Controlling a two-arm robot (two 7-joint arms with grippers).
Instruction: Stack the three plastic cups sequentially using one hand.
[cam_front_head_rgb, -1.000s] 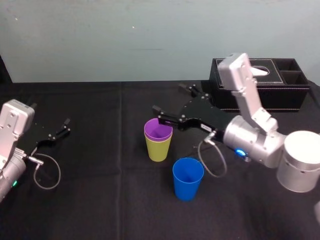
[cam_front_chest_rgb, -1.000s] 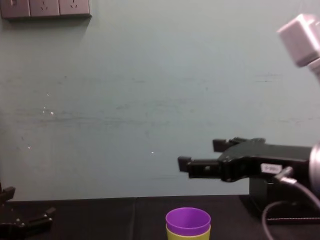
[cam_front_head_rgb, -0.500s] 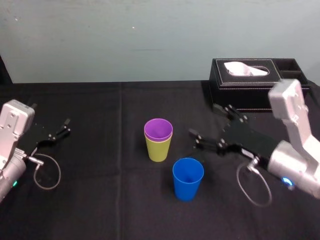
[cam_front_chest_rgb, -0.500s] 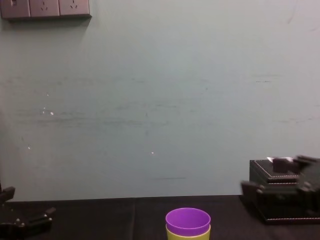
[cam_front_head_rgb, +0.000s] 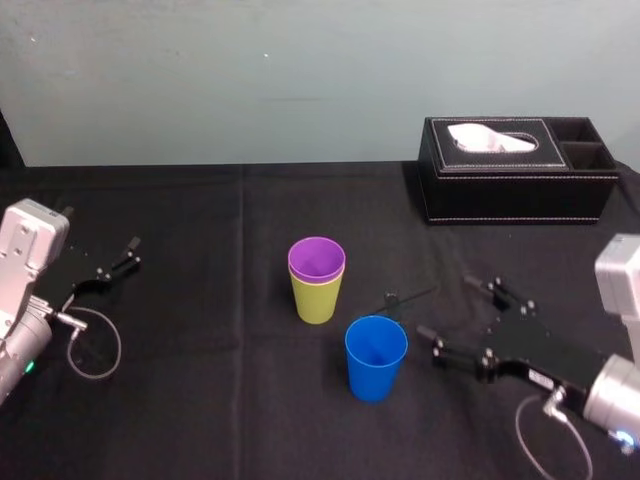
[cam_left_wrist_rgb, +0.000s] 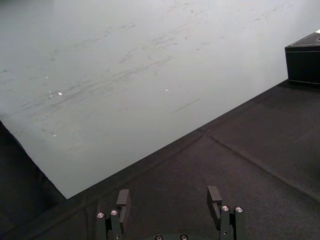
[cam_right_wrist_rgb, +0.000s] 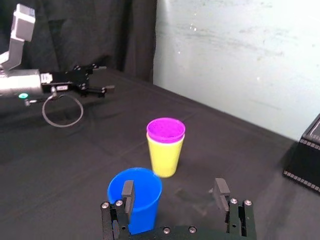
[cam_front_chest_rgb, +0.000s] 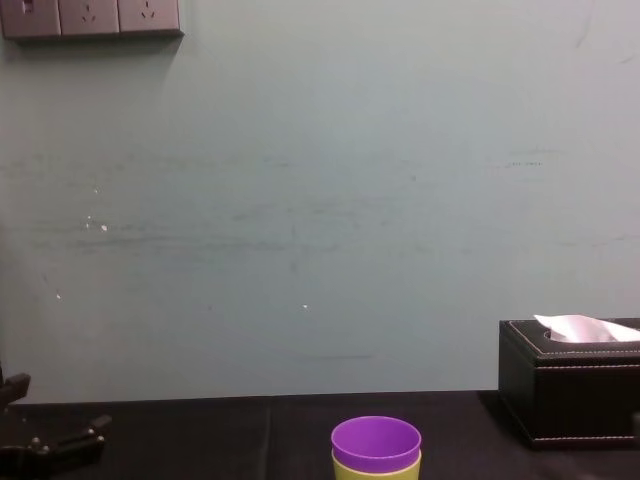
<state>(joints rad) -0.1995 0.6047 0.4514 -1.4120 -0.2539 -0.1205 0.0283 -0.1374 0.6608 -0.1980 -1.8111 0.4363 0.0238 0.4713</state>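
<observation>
**Right claw lining up beside the blue cup, other two cups nested**

The left claw (cam_front_head_rgb: 128, 254) is lying well to the left of the blue cup (cam_front_head_rgb: 376, 358). Its fingers are spread and gripping nothing, and it is probably parked there so that one arm alone does the stacking.

The purple cup (cam_front_head_rgb: 317, 260) is sitting inside the yellow-green cup (cam_front_head_rgb: 318, 300), just behind the blue cup and a little to its left, without touching it. That pair is looking finished, so the blue cup is likely the last one to go on. It is standing upright, mouth up, on the bench (cam_front_head_rgb: 200, 400).

The right claw (cam_front_head_rgb: 445, 307) is hanging just to the right of the blue cup, clear of it. Its fingers are released and empty and are pointing toward the cup, as if preparing a side grasp.

Bare bench is lying open in front of the blue cup and to both sides. The gap behind it to the nested pair is narrower, so a finger passing there is risking a nudge. The tissue box (cam_front_head_rgb: 515, 185) is standing well behind the blue cup to the right, out of the way.
</observation>
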